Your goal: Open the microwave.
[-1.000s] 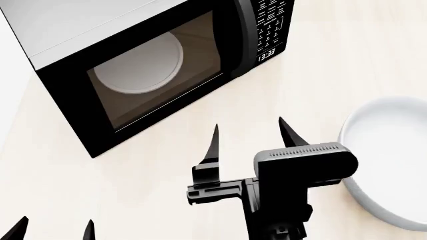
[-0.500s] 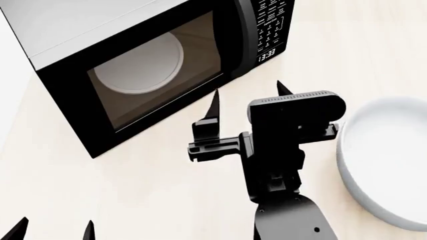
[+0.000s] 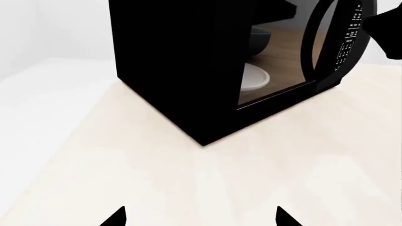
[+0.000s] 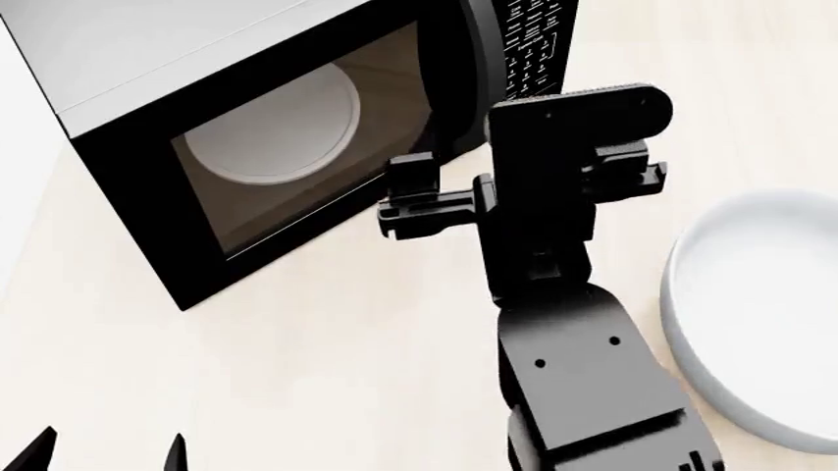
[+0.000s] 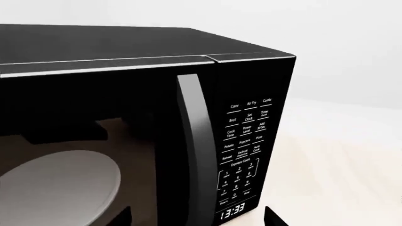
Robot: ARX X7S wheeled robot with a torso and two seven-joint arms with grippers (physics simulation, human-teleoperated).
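Note:
The microwave (image 4: 262, 128) stands at the upper left of the head view, black with a light grey top. Its door is closed and the white turntable (image 4: 271, 123) shows through the glass. In the right wrist view the vertical handle (image 5: 193, 146) is dead ahead, with the keypad (image 5: 245, 141) and the clock display (image 5: 232, 211) beside it. My right gripper (image 4: 486, 98) is open. Its fingertips straddle the handle close to the door front (image 5: 197, 219). My left gripper (image 4: 105, 453) is open and empty, low over the table, facing the microwave's side (image 3: 182, 70).
A large white bowl (image 4: 759, 314) sits on the light wooden table (image 4: 301, 353) to the right of my right arm. The microwave's front left corner (image 3: 202, 141) points toward my left gripper.
My right arm has moved forward to the microwave's front, and its fingers now reach the handle and keypad area. The left gripper has not moved. The door stays closed.

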